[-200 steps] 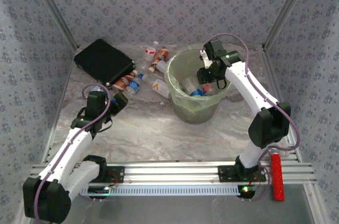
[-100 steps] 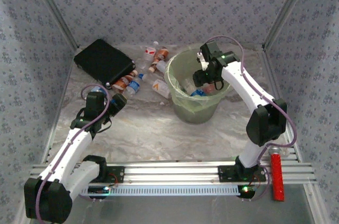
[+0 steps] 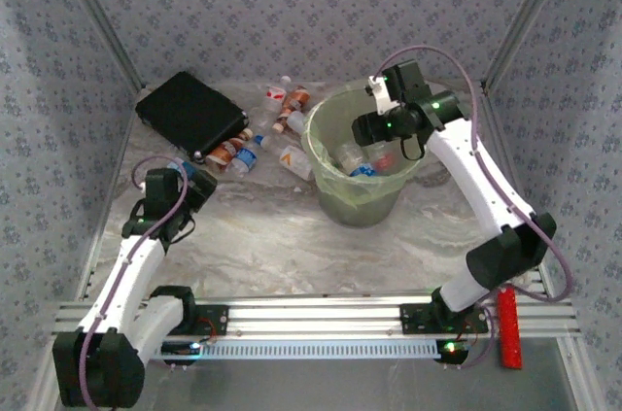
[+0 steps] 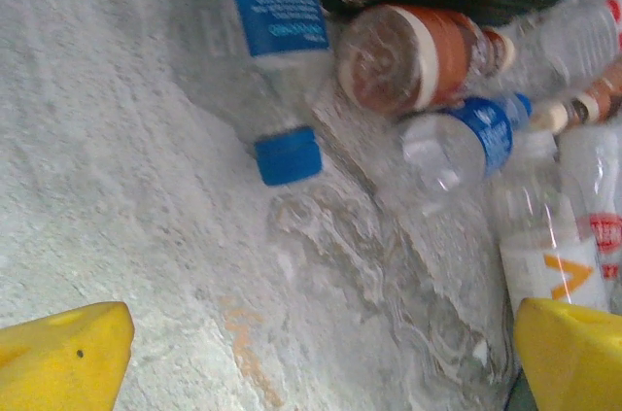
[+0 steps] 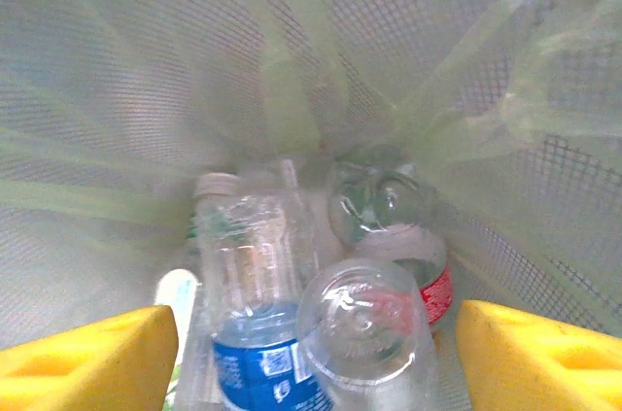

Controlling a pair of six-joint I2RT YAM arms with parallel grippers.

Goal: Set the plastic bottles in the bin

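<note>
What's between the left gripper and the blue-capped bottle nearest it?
Bare marbled table, seen in the left wrist view: the left gripper is open, and the blue-capped bottle lies ahead with nothing in the gap.

Top view: soft, even, coolish light, weak shadows on table (image 3: pixel 282 236), bit grainy. Left wrist: bluish, soft focus, yellow fingers (image 4: pixel 68 353) blurred at btm corners. Right wrist: bright, hazy; bin (image 5: pixel 292 61) liner washed out, glare spots on bottles (image 5: pixel 364 324).
</note>
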